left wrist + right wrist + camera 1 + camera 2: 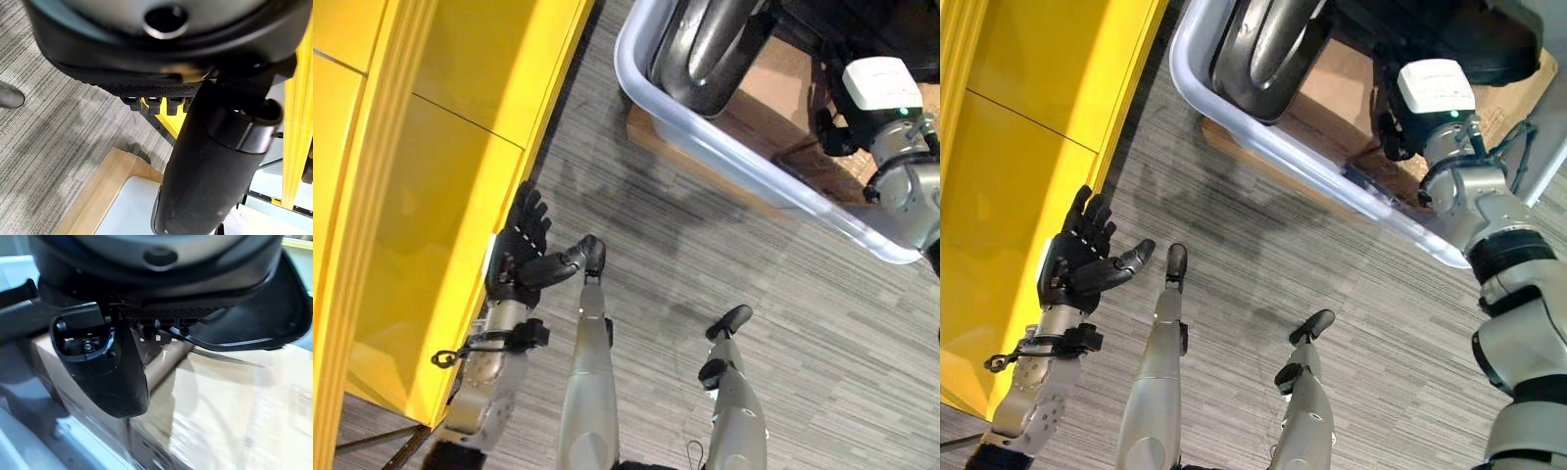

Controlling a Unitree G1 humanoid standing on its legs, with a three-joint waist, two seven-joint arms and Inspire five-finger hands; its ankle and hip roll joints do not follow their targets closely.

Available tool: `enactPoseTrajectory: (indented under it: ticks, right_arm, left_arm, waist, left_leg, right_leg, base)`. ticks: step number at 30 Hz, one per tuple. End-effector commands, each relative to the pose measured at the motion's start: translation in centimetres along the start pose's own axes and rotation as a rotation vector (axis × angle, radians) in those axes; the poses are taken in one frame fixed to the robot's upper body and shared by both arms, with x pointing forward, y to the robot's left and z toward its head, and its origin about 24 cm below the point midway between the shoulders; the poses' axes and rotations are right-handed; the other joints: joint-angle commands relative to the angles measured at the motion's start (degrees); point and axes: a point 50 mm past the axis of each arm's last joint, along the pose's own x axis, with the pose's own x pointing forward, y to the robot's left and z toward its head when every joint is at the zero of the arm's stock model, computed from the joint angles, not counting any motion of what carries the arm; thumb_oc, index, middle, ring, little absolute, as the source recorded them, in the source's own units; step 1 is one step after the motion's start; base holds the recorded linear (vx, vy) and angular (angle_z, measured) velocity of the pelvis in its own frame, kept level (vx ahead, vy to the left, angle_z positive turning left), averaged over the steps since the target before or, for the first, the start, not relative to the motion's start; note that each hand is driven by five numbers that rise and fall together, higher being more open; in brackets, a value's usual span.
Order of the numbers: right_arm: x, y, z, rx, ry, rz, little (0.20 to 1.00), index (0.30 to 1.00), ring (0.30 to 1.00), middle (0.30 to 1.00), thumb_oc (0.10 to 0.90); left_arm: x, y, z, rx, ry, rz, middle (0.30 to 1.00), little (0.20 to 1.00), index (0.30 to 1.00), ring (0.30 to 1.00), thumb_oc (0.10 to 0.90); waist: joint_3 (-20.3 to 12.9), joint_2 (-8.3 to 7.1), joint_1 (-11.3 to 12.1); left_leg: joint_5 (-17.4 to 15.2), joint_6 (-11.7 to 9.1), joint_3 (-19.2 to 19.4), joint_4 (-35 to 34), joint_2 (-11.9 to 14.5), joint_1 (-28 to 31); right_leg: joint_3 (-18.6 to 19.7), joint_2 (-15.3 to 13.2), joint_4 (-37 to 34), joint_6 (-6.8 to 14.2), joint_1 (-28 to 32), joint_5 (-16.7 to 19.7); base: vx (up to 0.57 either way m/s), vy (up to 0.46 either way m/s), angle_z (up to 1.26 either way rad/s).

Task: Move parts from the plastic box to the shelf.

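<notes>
The plastic box (744, 157) with its pale rim stands at the upper right, on a brown cardboard carton (773, 88). Curved dark grey parts (705, 49) lie in it. A large black part (264, 318) shows just past my right hand (105, 367), which reaches over the box's far end with straight fingers and nothing in it. My left hand (521, 250) hangs above the floor close to the yellow shelf (421, 196), fingers spread and empty; its thumb (210, 161) stands out in the left wrist view.
Grey striped carpet (705, 294) lies between the shelf and the box. The carton's wooden-coloured edge (112, 186) juts out under the box's near corner.
</notes>
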Motion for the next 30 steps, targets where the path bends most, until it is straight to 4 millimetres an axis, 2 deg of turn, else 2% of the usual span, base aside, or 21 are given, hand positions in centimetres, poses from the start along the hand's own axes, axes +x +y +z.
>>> enactPoseTrajectory:
  ticks: [1,5,6,8,9,16,19,22,26,29,30]
  right_arm:
    - [-3.4,3.8,-5.7,-0.198,0.172,0.276,1.0,1.0,1.0,1.0,0.9]
    - [-3.8,4.3,-6.1,-0.212,0.178,0.298,1.0,1.0,1.0,1.0,0.9]
    - [-5.2,5.6,-7.4,-0.245,0.215,0.367,1.0,1.0,1.0,1.0,0.9]
    - [-6.0,6.3,-8.0,-0.238,0.236,0.393,1.0,1.0,1.0,1.0,0.9]
    - [-6.9,6.9,-9.0,-0.258,0.272,0.43,1.0,1.0,1.0,1.0,0.9]
    - [-8.8,7.7,-10.9,-0.301,0.328,0.503,1.0,1.0,1.0,1.0,0.9]
    - [-9.5,7.0,-12.0,-0.388,0.332,0.539,1.0,1.0,1.0,1.0,0.9]
    - [-9.4,6.9,-12.0,-0.445,0.303,0.566,1.0,1.0,1.0,1.0,0.9]
    - [-9.0,5.7,-12.4,-0.486,0.309,0.543,1.0,1.0,1.0,1.0,0.9]
    - [-7.8,3.8,-12.1,-0.483,0.296,0.467,1.0,1.0,1.0,1.0,0.9]
    - [-6.9,2.3,-11.8,-0.459,0.292,0.398,1.0,1.0,1.0,1.0,0.9]
  left_arm:
    - [-0.6,-0.9,3.3,-0.015,-0.177,-0.075,1.0,1.0,1.0,1.0,0.9]
    - [-0.6,-0.9,3.2,-0.01,-0.173,-0.081,1.0,1.0,1.0,1.0,0.9]
    - [-0.6,-0.9,3.1,-0.009,-0.167,-0.085,1.0,1.0,1.0,1.0,0.9]
    - [-0.6,-0.9,3.0,-0.004,-0.162,-0.092,1.0,1.0,1.0,1.0,0.9]
    - [-0.5,-0.9,3.0,-0.002,-0.159,-0.097,1.0,1.0,1.0,1.0,0.9]
    - [-0.5,-0.8,3.0,0.01,-0.16,-0.105,1.0,1.0,1.0,1.0,0.9]
    - [-0.5,-0.7,3.2,0.02,-0.159,-0.11,1.0,1.0,1.0,1.0,0.9]
    - [-0.5,-0.6,3.2,0.024,-0.157,-0.111,1.0,1.0,1.0,1.0,0.9]
    - [-0.5,-0.5,3.3,0.028,-0.161,-0.108,1.0,1.0,1.0,1.0,0.9]
    - [-0.5,-0.4,3.4,0.026,-0.167,-0.102,1.0,1.0,1.0,1.0,0.9]
    - [-0.5,-0.2,3.6,0.022,-0.173,-0.088,1.0,1.0,1.0,1.0,0.9]
  waist:
    - [-0.77,-0.3,-1.26]
    - [-0.77,-0.34,-1.2]
    - [-0.77,-0.14,-1.76]
    - [-0.77,-0.12,-1.62]
    - [-0.77,-0.02,-1.57]
    - [-0.77,0.1,-1.84]
    - [-0.77,-0.18,-2.18]
    - [-0.77,-0.38,-2.18]
    - [-0.77,-0.68,-2.19]
    - [-0.77,-0.96,-2.49]
    - [-0.77,-1.24,-2.63]
  left_leg:
    - [-3.46,-2.48,3.63,-2.79,2.37,6.34]
    - [-3.43,-2.51,3.66,-2.91,2.4,6.6]
    - [-3.34,-2.62,3.85,-2.95,2.53,7.24]
    - [-3.26,-2.67,3.98,-3.17,2.59,7.88]
    - [-3.17,-2.74,4.15,-3.4,2.58,8.4]
    - [-2.98,-2.9,4.5,-3.7,2.8,9.53]
    - [-2.98,-3.09,4.79,-3.93,3.05,10.64]
    - [-3.01,-3.14,4.9,-4.06,3.2,11.1]
    - [-3.02,-3.21,4.96,-4.18,3.36,11.73]
    - [-2.97,-3.19,5.25,-4.43,3.42,12.33]
    - [-2.97,-3.18,5.36,-4.52,3.54,12.63]
  right_leg:
    - [2.48,-0.77,3.41,5.02,5.52,-4.44]
    - [2.56,-0.78,3.4,5.02,5.67,-4.46]
    - [2.71,-0.81,3.45,5.02,5.96,-4.43]
    - [2.8,-0.75,3.36,5.02,6.38,-4.42]
    - [2.87,-0.74,3.28,5.02,6.72,-4.42]
    - [3.04,-0.68,3.21,5.02,7.2,-4.38]
    - [3.07,-0.53,3.11,5.02,7.82,-4.37]
    - [3.17,-0.42,3.0,5.02,8.07,-4.42]
    - [3.19,-0.22,2.87,5.02,8.5,-4.37]
    - [3.36,-0.16,2.75,5.02,8.89,-4.34]
    - [3.43,-0.08,2.75,5.02,8.99,-4.26]
  base:
    - [-0.03,-0.027,-0.03]
    - [-0.01,-0.007,-0.03]
    - [-0.03,-0.024,-0.03]
    - [-0.02,-0.014,-0.01]
    - [0.0,0.0,0.0]
    - [-0.01,-0.004,-0.02]
    - [0.0,0.0,0.0]
    - [0.0,0.0,0.0]
    - [0.0,0.0,0.0]
    - [0.0,0.0,0.0]
    - [0.0,0.0,0.0]
